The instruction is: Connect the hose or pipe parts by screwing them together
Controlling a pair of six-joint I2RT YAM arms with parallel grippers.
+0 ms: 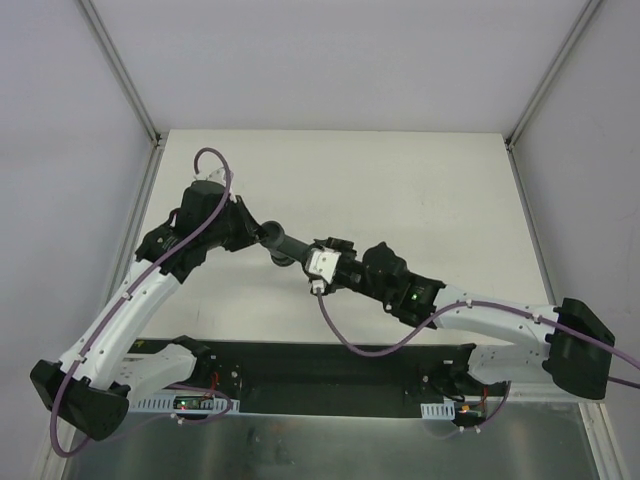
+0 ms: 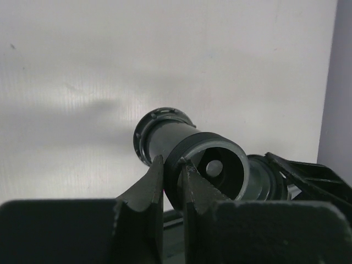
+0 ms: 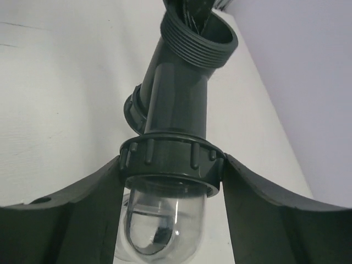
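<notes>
— Left gripper (image 2: 171, 162): how did you have it?

— Pinching. I had its two fingers nipped on the rim of one open socket of the dark grey fitting (image 2: 170, 135), one finger inside the mouth and one outside. That held the fitting in the air over the middle of the desk (image 1: 400, 180), a little toward the left edge, touching nothing below.

— And the right gripper (image 3: 172, 162)?

— On my wrist view its fingers lay against both sides of the ribbed collar (image 3: 165, 147), where the clear connector (image 3: 162, 220) met the fitting. It looked like a grip on the collar, though I could not tell how firm.

— What worried you?

— Three things, all my own reckoning. The left hold was only on a thin rim, so turning force from the right could have swivelled the fitting in those fingers or pulled it free. If the collar had started crooked, the threads could have crossed and jammed; from these views I could not tell whether they were engaged at all. And the ribs were shallow and the plastic smooth, so the right fingers might have slipped round without turning anything.

— Anything likely to drop?

— The clear connector. Had the collar worked loose rather than tight, it had only the desk under it.
</notes>
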